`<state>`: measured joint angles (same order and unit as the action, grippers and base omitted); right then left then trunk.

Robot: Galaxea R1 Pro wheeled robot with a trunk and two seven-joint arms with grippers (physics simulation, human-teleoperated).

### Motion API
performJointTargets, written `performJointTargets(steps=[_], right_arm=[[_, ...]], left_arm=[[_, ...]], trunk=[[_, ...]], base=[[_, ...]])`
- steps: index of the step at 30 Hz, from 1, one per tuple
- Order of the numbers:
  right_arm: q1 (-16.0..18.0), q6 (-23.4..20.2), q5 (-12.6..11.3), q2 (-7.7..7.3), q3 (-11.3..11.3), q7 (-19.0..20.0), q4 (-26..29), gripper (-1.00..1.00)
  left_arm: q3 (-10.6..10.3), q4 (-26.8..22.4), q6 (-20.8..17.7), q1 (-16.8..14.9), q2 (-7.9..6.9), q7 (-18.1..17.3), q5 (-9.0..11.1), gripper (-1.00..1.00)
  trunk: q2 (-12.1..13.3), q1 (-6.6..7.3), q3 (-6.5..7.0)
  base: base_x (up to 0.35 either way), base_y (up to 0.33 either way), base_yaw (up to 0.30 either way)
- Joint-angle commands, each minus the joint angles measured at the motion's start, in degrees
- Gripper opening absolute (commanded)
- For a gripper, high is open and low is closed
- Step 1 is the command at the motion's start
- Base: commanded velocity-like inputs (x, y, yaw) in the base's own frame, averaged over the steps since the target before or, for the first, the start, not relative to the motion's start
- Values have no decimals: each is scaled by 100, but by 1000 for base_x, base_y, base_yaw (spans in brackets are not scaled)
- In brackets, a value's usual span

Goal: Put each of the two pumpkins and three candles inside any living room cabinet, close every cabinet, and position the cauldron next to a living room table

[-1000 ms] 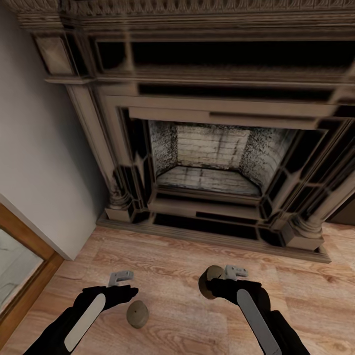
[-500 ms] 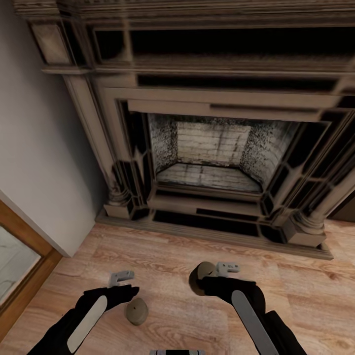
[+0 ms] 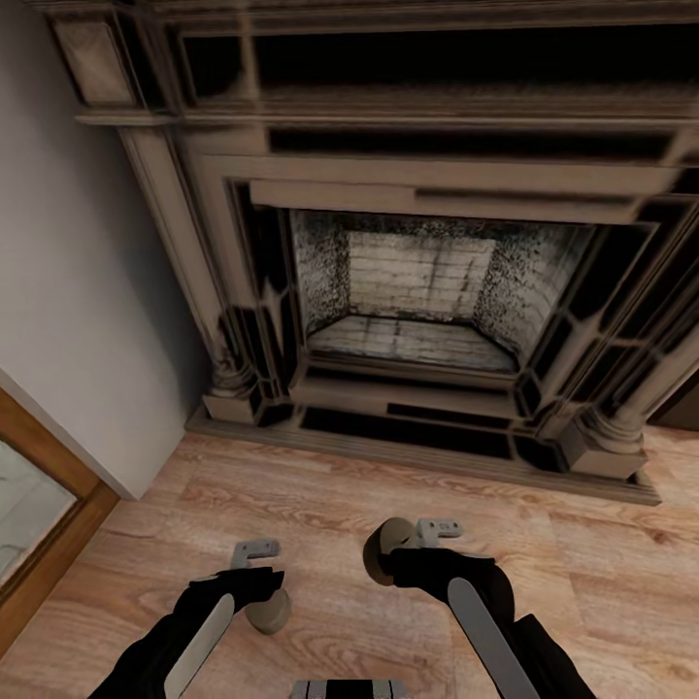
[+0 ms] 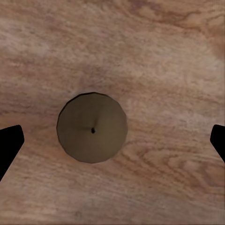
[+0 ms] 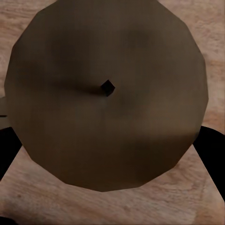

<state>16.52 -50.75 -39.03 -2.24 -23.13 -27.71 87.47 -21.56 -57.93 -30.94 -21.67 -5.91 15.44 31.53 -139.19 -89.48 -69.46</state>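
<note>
A squat olive-brown candle (image 3: 270, 614) with a tiny wick stands on the wood floor. My left gripper (image 3: 260, 597) hovers straight above this candle (image 4: 92, 127), open, with its black fingertips (image 4: 9, 140) wide on either side and apart from it. A second candle of the same look (image 3: 386, 551) is held off the floor by my right gripper (image 3: 408, 563). In the right wrist view this candle (image 5: 105, 89) looms large, and the gripper (image 5: 110, 147) is shut on it. The pumpkins, cabinet, table and cauldron are out of view.
A large carved stone fireplace (image 3: 417, 291) with a brick firebox stands directly ahead, its hearth base (image 3: 417, 456) just beyond my arms. A grey wall (image 3: 78, 291) runs along the left, with a wood-framed panel (image 3: 44, 505) at floor level.
My left arm has swung right until it hangs over the floor candle. The right gripper has shifted slightly left with its candle. The camera has crept a little closer to the fireplace.
</note>
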Motion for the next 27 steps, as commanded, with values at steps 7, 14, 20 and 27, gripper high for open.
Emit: performJointTargets(steps=[7, 14, 20, 27], right_arm=[[5, 1, -52, -5, -37, -59, -1, -100], [7, -12, -52, -5, -34, -59, -2, -100], [8, 0, -52, -5, -34, -54, -5, -100], [8, 3, -59, -5, -26, -36, -11, -100]], left_arm=[[-16, -8, -8, -4, -6, 56, 55, 100], [-15, -6, -8, -4, 1, 56, 55, 100], [-22, -7, -7, -4, 2, 49, 55, 100], [-24, -7, -7, -4, 2, 47, 39, 100]], trunk=[[-284, -153, -131], [-410, -229, -273], [-418, -245, -406], [-427, -263, -561]], base=[[0, 0, 0], [0, 0, 0], [0, 0, 0], [0, 0, 0]])
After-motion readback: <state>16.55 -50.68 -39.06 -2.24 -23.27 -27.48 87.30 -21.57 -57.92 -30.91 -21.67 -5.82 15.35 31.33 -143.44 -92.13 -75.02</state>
